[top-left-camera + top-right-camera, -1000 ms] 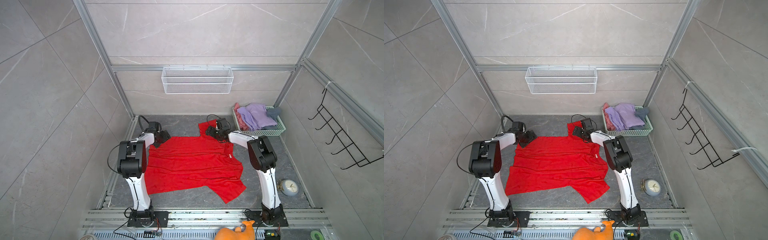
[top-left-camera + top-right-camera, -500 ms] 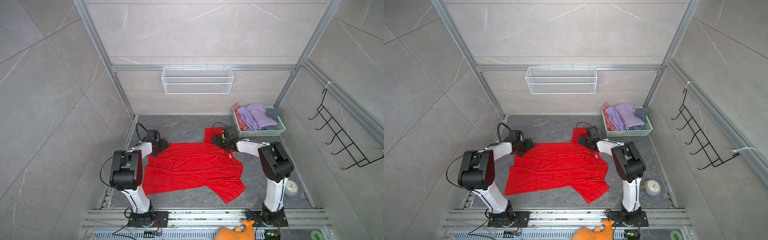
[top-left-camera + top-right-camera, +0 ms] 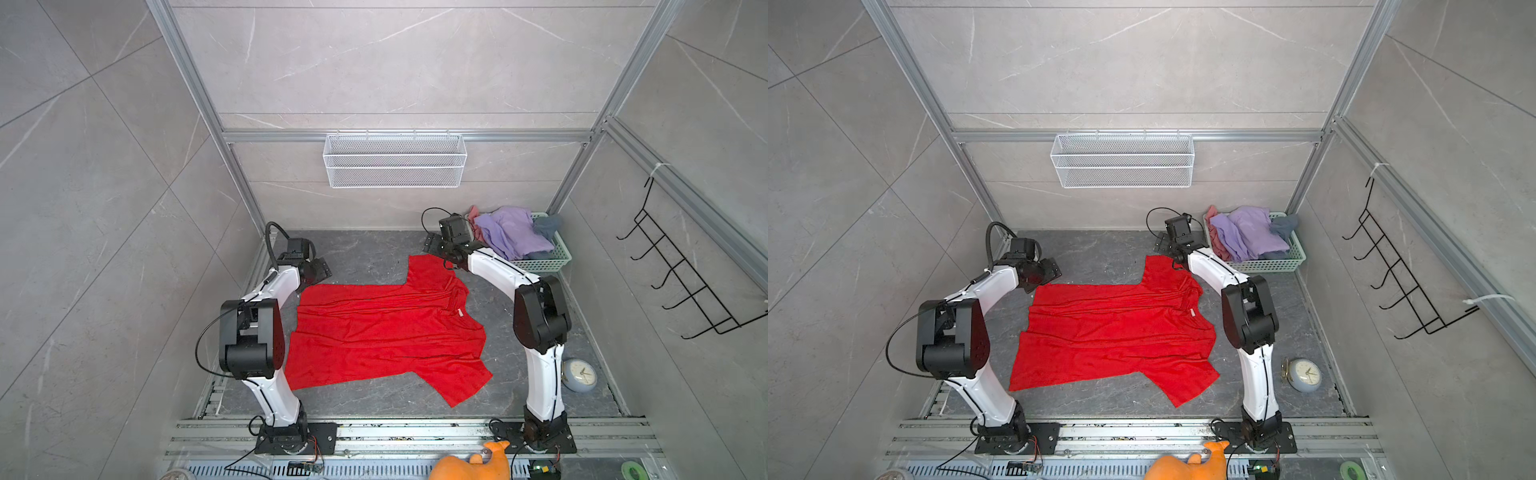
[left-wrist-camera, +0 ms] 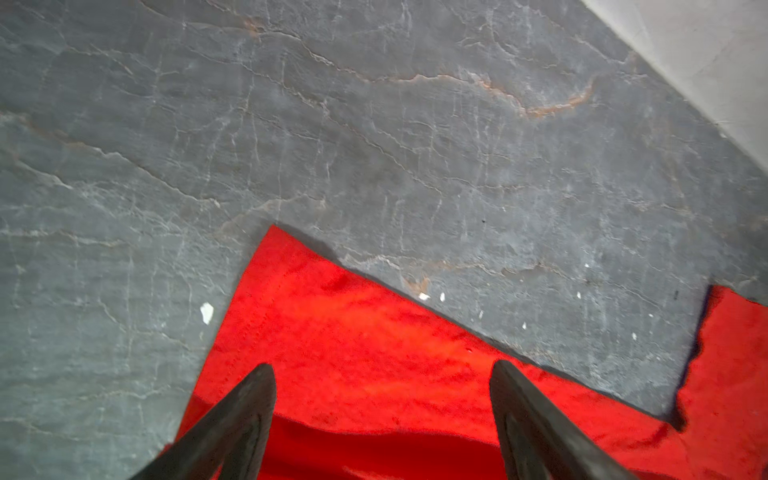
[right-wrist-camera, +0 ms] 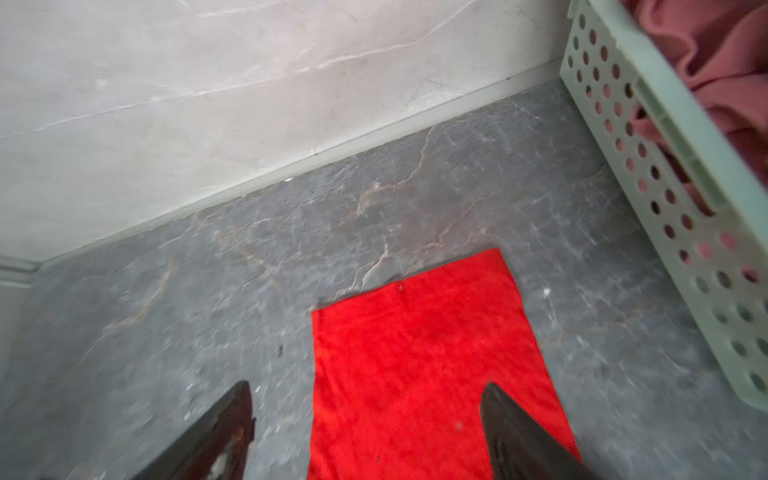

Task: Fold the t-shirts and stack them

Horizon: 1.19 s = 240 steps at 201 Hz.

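A large red t-shirt (image 3: 386, 332) lies spread on the dark floor, with one sleeve (image 3: 428, 270) pointing at the back wall. My left gripper (image 3: 321, 268) hovers open over the shirt's far left corner (image 4: 291, 274), and nothing is between its fingers (image 4: 257, 390). My right gripper (image 3: 435, 246) is open above the end of the far sleeve (image 5: 419, 332); the cloth lies flat under it, ungripped. Lavender (image 3: 507, 232), pink (image 3: 473, 216) and dark grey (image 3: 548, 226) t-shirts are heaped in a green basket (image 3: 540, 262) at the back right.
The basket wall (image 5: 665, 174) stands close beside the right gripper. A small round clock (image 3: 579, 374) lies by the right arm's base. An orange plush toy (image 3: 473, 461) sits at the front edge. A white wire basket (image 3: 395, 166) and black hooks (image 3: 681, 282) hang on the walls.
Both grippers have moved back off the shirt's far edge toward the back wall. The far sleeve now lies flat and uncovered, and the shirt's far edge sits a little nearer the front.
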{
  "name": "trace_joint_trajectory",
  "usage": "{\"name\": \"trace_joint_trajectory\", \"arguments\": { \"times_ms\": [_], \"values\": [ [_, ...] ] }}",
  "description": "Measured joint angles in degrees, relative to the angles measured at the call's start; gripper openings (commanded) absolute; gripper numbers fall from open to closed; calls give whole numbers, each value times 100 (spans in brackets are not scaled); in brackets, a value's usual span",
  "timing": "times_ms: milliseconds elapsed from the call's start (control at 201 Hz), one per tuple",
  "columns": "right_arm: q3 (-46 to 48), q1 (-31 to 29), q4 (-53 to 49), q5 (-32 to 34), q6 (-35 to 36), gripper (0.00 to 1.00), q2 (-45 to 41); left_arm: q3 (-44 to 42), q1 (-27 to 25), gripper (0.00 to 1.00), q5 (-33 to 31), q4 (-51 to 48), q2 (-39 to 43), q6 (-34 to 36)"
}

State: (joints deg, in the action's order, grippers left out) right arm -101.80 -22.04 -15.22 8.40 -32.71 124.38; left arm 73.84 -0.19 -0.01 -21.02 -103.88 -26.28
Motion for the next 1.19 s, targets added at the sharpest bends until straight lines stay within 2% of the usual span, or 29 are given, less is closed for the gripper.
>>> {"name": "trace_joint_trajectory", "arguments": {
  "times_ms": [199,508,568,742,1016,1195],
  "values": [
    [-1045,107,-634,339,175,75,1088,90,146,82,-15,-190,-339,114],
    [-2302,393,-1547,643,256,72,1838,125,216,82,-17,-289,-507,122],
    [-2671,444,-1788,636,256,69,2026,125,216,82,-15,-308,-540,122],
    [-3818,511,-2426,601,254,69,2734,125,216,82,-7,-319,-557,120],
    [-4100,516,-2887,509,247,68,3005,125,216,82,-13,-328,-555,120],
    [-4286,568,-3047,321,238,53,3084,125,216,82,-55,-343,-520,120]
  ]
}}
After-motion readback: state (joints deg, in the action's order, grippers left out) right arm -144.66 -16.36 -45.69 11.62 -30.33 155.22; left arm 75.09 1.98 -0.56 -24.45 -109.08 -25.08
